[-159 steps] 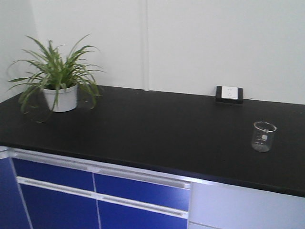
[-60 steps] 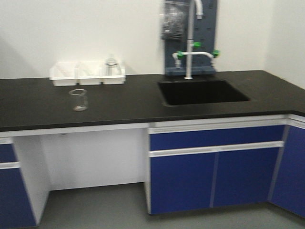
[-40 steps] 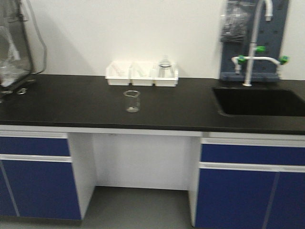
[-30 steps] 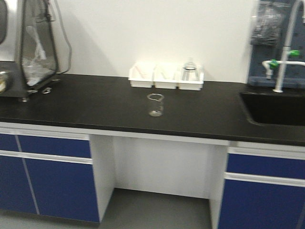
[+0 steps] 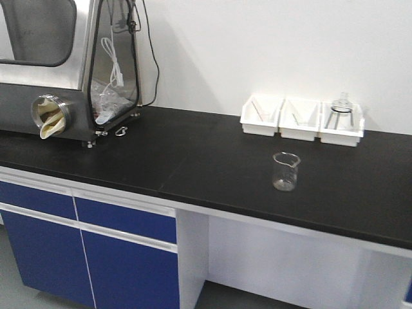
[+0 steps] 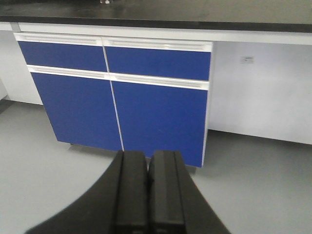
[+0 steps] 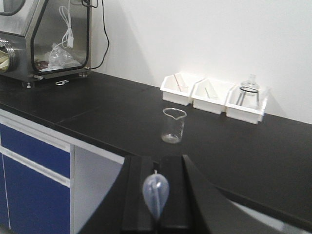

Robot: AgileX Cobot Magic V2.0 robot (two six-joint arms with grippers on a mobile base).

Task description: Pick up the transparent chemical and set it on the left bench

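Observation:
The transparent chemical (image 7: 155,194), a translucent whitish dropper, shows its bulb sticking up between the black fingers of my right gripper (image 7: 156,162), which is shut on it; its stem is hidden. The gripper hovers in front of the left bench (image 7: 97,114), short of its front edge. In the front view this bench (image 5: 161,154) is a long black worktop over blue cabinet fronts. My left gripper (image 6: 147,158) is shut with nothing in it, high above the grey floor and facing the blue cabinet doors (image 6: 156,97).
A clear glass beaker (image 5: 286,171) (image 7: 173,125) stands near the bench's middle. Three white bins (image 5: 299,119) (image 7: 214,95) line the wall behind it, one holding a flask. A steel chamber (image 5: 64,64) with cables occupies the bench's left end.
The view has swung from a bench with a plant and socket, past a sink, leftward along this bench. The steel chamber is now large at left, and the beaker and bins have shifted right.

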